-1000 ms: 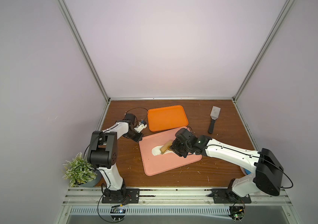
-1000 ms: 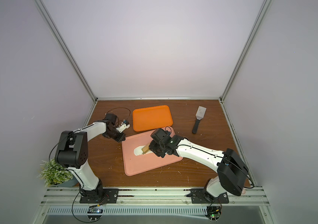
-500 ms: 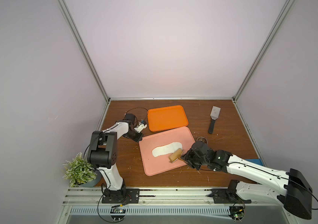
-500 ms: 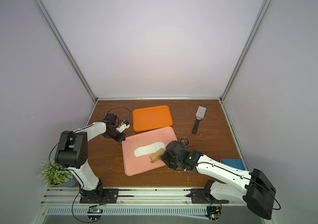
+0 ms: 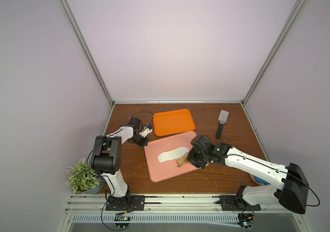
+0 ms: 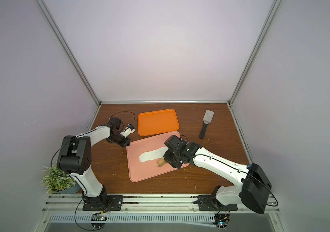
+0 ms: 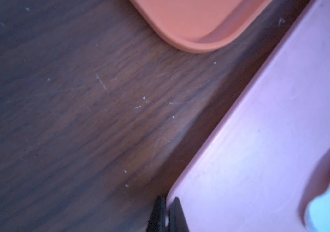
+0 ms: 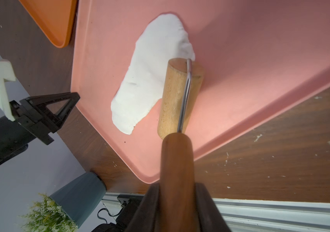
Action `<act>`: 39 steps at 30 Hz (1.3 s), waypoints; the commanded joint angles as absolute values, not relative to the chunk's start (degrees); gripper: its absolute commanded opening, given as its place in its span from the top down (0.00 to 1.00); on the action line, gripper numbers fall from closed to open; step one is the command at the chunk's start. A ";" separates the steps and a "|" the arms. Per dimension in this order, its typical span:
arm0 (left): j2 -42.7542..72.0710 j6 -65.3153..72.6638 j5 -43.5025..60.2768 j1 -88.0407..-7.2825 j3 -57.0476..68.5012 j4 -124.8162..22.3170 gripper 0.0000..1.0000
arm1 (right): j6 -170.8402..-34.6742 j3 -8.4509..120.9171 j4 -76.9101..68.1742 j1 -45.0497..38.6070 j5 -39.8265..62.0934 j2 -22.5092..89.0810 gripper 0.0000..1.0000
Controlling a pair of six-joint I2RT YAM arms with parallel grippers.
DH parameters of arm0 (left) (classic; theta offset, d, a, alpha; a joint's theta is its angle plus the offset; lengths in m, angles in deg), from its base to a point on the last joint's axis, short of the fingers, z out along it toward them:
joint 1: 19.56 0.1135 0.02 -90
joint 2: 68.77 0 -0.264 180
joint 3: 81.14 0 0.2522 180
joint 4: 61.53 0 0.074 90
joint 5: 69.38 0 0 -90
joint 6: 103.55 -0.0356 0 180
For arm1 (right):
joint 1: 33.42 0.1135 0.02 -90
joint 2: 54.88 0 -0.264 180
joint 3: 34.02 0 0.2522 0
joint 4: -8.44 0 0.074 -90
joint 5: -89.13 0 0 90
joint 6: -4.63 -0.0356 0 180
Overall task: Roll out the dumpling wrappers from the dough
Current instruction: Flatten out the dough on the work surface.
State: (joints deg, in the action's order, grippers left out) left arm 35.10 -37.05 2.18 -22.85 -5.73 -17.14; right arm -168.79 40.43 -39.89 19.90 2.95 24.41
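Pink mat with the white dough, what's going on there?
The right arm's jaws grip the roller by its handle, with its wooden drum against the dough's edge on the mat. The dough is a long flat sheet; no round wrappers are cut yet. The left arm's jaws are shut at the mat's corner. The tray and spatula sit untouched.

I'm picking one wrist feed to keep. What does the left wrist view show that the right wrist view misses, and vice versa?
Left wrist only: a close look at the left gripper pinching the pink mat at its corner. Right wrist only: the right gripper shut on the wooden roller, its drum on the white dough edge, and the potted plant. Both: pink mat, orange tray, white dough, wooden table, left gripper.
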 commanded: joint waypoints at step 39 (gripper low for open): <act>43.38 -35.51 14.86 -21.52 -9.85 -24.18 1.00 | -165.68 26.69 -42.02 23.45 11.13 33.96 1.00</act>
State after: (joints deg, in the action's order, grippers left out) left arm 35.10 -36.94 2.11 -22.74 -5.73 -17.20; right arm -161.90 32.43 -19.21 23.81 10.77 29.96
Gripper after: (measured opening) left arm 0.060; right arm 0.299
